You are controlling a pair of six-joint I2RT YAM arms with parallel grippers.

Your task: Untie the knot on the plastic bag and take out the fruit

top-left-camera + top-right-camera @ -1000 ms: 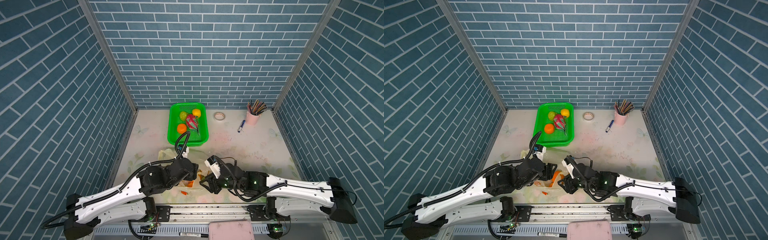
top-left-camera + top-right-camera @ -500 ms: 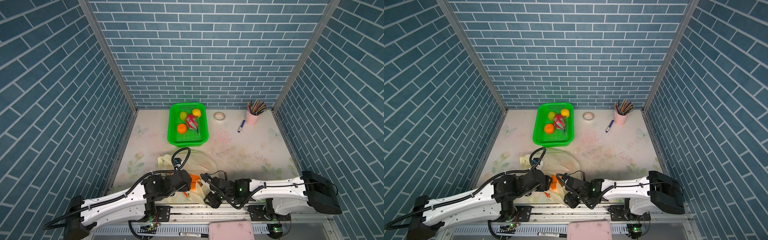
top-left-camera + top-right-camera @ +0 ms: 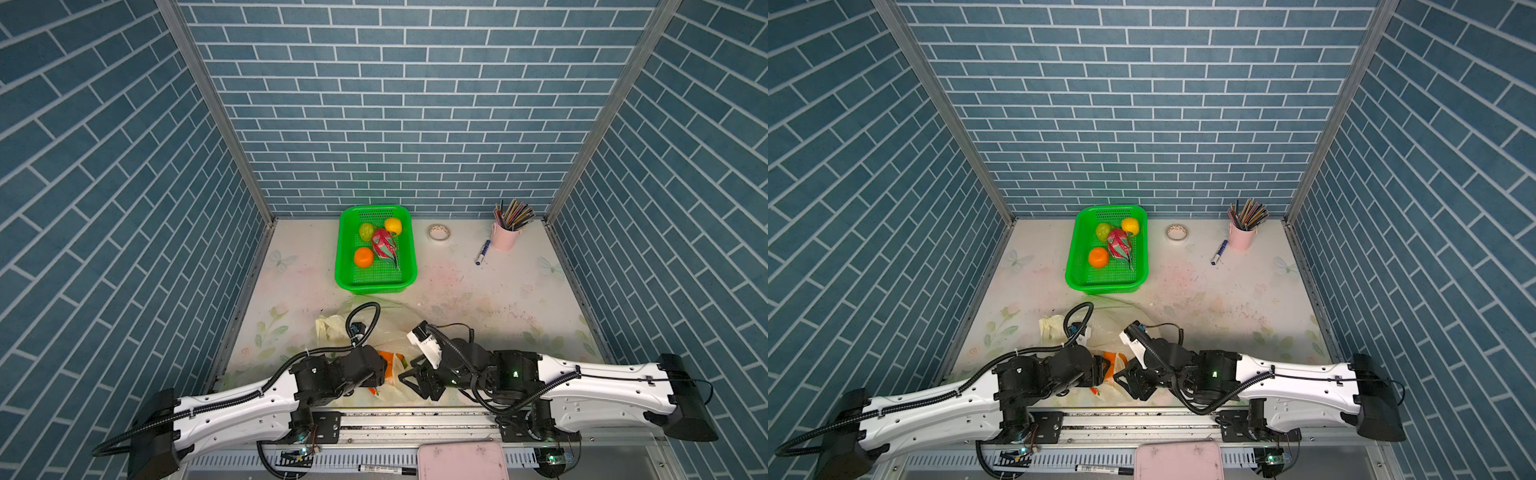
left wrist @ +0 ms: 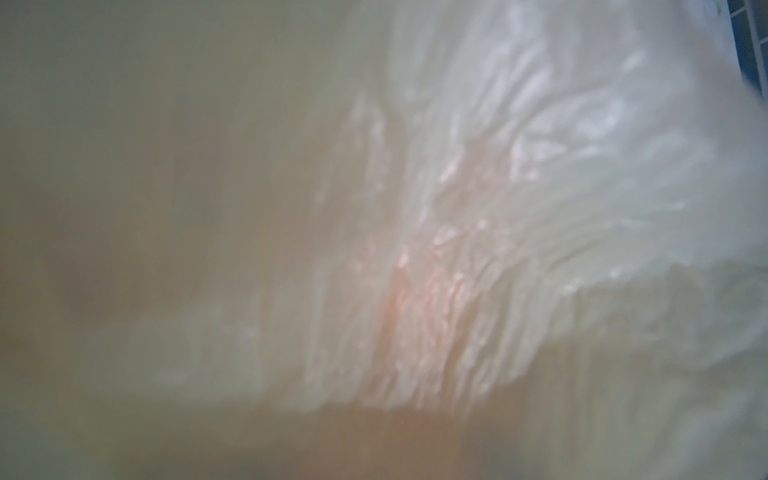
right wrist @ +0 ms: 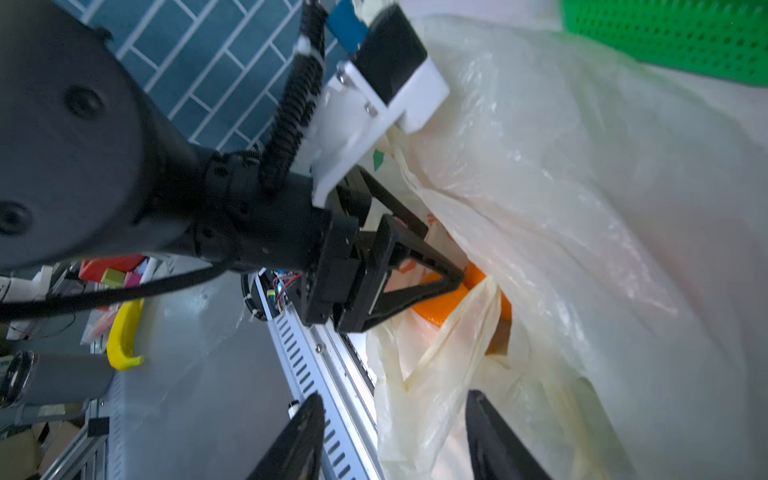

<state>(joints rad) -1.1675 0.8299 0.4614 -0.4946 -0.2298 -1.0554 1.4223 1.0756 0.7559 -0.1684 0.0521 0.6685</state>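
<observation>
The table (image 3: 478, 299) is pale, printed with faint flowers and butterflies, and stained in patches. At its back stand a green basket (image 3: 340, 253), a tape roll (image 3: 439, 238) and a pink cup (image 3: 504, 240) of pencils, with a blue pen (image 3: 482, 253) just beside the cup. The plastic bag (image 3: 392, 332) lies crumpled near the front edge

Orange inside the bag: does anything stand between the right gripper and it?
Yes. In the right wrist view a pale handle strip of the plastic bag drapes across the orange, in front of the open right gripper. The left gripper also has a fingertip at the orange.
</observation>
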